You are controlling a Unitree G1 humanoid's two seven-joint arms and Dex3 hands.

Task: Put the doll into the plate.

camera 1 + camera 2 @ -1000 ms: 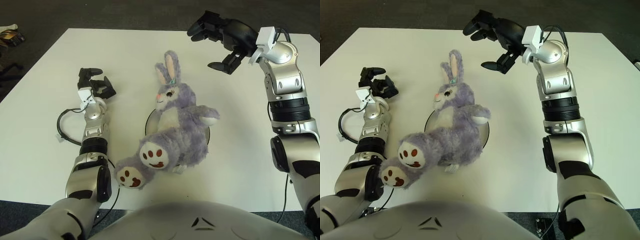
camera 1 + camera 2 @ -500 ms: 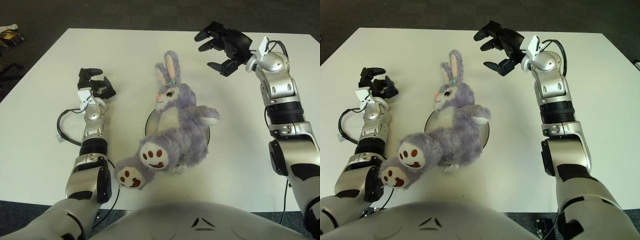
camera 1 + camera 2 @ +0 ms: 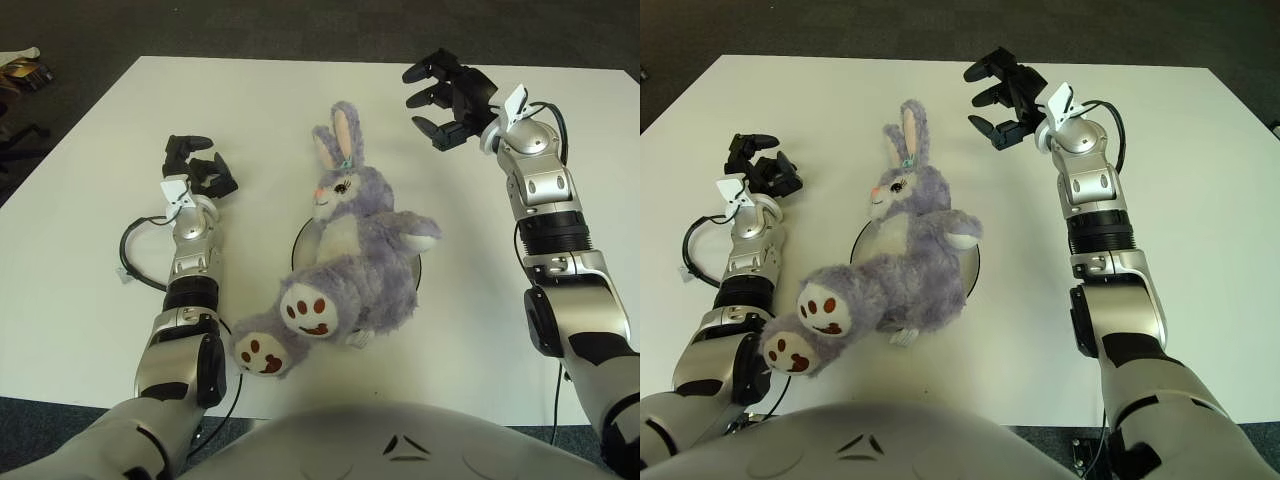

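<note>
The fingers [image 3: 432, 97] of my right hand [image 3: 452, 95] are spread and hold nothing; the hand hangs above the table [image 3: 90, 250], behind and to the right of the doll's ears. The fingers of my left hand [image 3: 198, 170] are loosely parted and hold nothing; this hand shows to the left of the doll, well apart from it.

Count: one doll [image 3: 340, 260], one plate [image 3: 302, 238], two hands. The doll is a grey-purple plush rabbit. It lies on the plate, head toward the far edge of the table, and its two feet extend past the near rim toward me, soles up.

Change since the earlier frames: my right hand has moved lower and closer to my side, and its wrist has turned so the fingers point more toward the far edge of the table. My left hand has shifted slightly. The doll and plate are unchanged in position.

Hidden parts: the doll covers most of the plate; only an arc of dark rim on the left and a short piece on the right are visible. A black cable [image 3: 135, 255] beside my left forearm runs out of view under the arm.
</note>
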